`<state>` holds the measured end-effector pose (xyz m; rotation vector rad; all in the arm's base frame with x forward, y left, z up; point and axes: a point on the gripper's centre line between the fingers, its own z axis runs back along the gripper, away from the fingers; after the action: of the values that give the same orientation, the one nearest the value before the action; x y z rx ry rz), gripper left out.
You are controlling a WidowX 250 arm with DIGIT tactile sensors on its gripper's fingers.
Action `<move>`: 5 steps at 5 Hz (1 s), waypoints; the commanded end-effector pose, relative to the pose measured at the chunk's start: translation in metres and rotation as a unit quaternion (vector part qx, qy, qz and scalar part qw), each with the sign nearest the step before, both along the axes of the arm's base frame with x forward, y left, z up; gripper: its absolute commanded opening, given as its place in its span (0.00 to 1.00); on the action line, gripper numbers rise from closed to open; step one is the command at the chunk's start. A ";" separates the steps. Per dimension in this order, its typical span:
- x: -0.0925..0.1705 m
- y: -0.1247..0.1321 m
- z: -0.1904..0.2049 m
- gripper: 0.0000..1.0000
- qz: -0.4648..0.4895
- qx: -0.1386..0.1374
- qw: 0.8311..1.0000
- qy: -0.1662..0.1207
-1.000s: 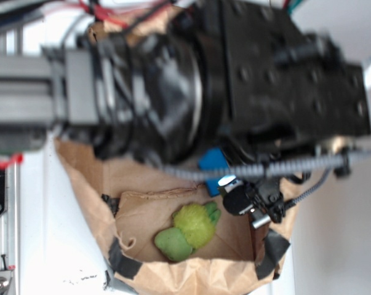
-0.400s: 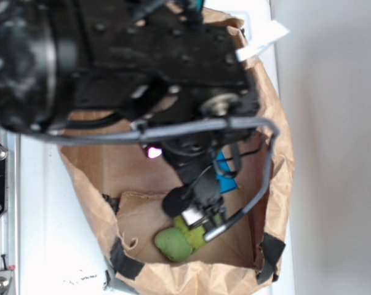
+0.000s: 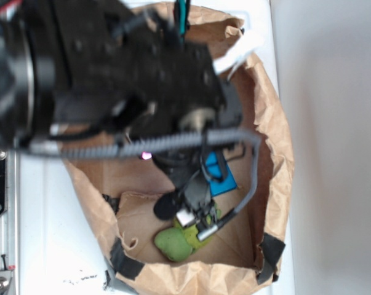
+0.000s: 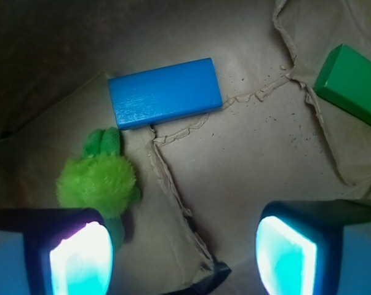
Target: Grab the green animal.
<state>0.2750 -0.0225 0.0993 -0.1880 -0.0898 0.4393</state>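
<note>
Two spread fingers of my gripper (image 4: 179,252) have dropped deeper into the bag; the green animal (image 4: 99,184) sits off-centre, by my left finger.

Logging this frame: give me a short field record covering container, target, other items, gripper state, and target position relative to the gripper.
container: brown paper bag, open at the top, items lying on its creased floor
target: green animal, fuzzy plush, lying on the bag floor
other items: blue block, flat, next to the plush; green block at the wrist view's right edge
gripper: gripper inside the bag, jaws open, holding nothing
target vs gripper: plush sits off-centre, right by one fingertip, not between the two
grasp: not yet made
</note>
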 end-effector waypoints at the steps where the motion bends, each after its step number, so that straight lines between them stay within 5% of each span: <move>1: 0.005 -0.014 -0.004 1.00 -0.019 0.008 1.000 -0.014; 4: 0.005 -0.014 -0.004 1.00 -0.019 0.008 1.000 -0.014; 5: 0.009 -0.024 -0.028 1.00 -0.019 -0.001 0.999 -0.036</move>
<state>0.2811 -0.0455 0.0644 -0.2030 -0.1193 0.4250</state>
